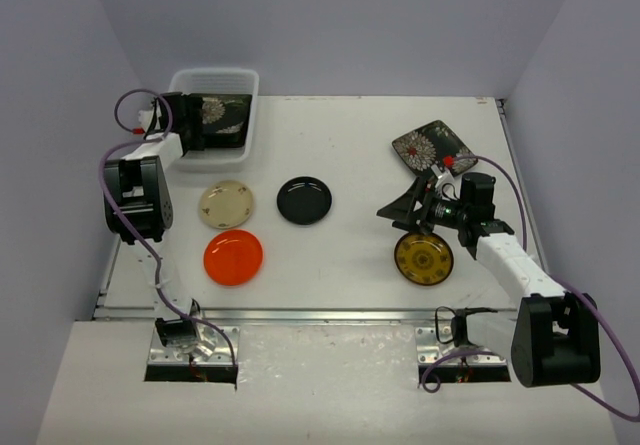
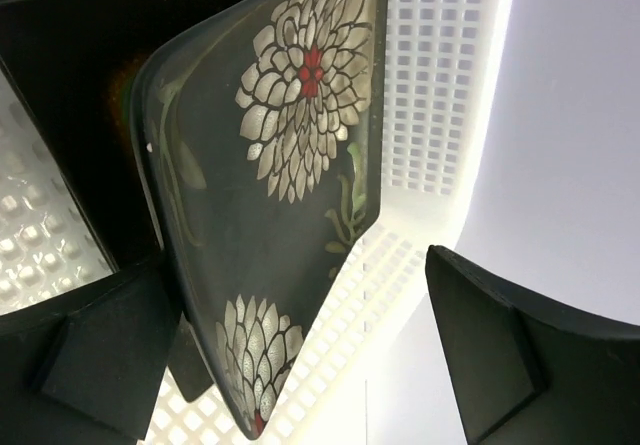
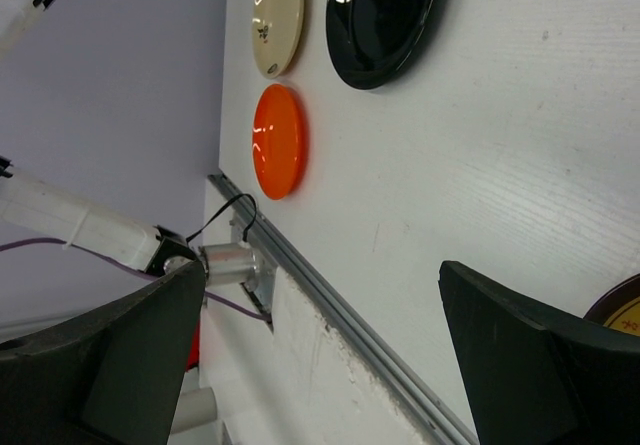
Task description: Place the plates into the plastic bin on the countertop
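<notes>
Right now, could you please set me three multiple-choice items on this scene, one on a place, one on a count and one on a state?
1. The black plate lies: A right of the cream plate; B left of it; C on top of it.
2. Round plates on the table: A two; B four; C six.
3. The right gripper is: A shut on the black plate; B shut, empty; C open, empty.

A: the top view shows it apart, to the cream plate's right.
B: cream, black, orange plate and yellow plate.
C: its fingers stand wide apart with nothing between them.
</notes>
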`<state>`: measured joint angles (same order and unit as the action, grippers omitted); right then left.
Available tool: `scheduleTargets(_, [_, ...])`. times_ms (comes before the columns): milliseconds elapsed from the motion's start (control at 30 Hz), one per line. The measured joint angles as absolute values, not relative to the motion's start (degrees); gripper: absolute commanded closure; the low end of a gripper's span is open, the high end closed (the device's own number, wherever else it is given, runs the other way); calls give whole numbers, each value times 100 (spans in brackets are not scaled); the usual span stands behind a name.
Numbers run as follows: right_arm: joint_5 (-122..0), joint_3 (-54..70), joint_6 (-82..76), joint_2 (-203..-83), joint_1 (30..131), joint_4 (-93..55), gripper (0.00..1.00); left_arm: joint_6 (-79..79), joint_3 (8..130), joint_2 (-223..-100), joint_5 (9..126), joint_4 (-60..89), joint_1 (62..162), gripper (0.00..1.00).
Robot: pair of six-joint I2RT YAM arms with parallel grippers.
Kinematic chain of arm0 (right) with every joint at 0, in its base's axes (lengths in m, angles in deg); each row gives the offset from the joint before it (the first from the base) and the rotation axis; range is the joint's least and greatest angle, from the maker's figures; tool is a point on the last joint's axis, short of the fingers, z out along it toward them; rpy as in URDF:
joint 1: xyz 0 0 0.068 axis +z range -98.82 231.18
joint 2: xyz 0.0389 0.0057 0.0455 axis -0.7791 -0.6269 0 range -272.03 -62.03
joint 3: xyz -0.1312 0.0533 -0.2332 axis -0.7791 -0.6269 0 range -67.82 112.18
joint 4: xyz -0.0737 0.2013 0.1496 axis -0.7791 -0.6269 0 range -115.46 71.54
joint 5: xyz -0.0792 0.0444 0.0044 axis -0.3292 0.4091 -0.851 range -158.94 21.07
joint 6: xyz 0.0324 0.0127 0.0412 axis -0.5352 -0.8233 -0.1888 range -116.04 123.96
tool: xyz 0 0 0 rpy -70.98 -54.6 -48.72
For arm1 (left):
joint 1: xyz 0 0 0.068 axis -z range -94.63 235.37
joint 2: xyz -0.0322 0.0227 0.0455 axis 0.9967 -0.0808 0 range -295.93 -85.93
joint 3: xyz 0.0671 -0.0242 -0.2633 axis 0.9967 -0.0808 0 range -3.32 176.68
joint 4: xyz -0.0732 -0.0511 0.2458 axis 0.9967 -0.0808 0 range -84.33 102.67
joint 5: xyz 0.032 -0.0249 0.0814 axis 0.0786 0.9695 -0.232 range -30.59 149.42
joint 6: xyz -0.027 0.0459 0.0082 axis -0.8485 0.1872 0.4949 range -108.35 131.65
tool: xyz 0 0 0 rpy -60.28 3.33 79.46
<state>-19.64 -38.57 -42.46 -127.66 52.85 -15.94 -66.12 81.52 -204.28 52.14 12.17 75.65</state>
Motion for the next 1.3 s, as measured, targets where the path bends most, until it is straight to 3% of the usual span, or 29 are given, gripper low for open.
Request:
scheduleTargets(500, [-2882, -3716, -3876, -12691, 5280, -2440, 1, -6286, 8965, -20660, 5817, -422, 7552, 0])
scheduleTargets(833, [-3046, -3701, -3800, -12382, 5280, -2667, 1, -5929, 10346, -21442, 6103, -1132, 7509, 0])
scheduleTargets(1033, [-3333, -3605, -3815, -12390, 5280, -2905, 1, -5702, 10273, -21312, 6189, -1555, 7474, 0])
scheduleTargets(1300, [-4534, -3027, -4147, -12518, 5263, -3500, 1, -5585, 8809, -19993, 6509, -1102, 7372, 0])
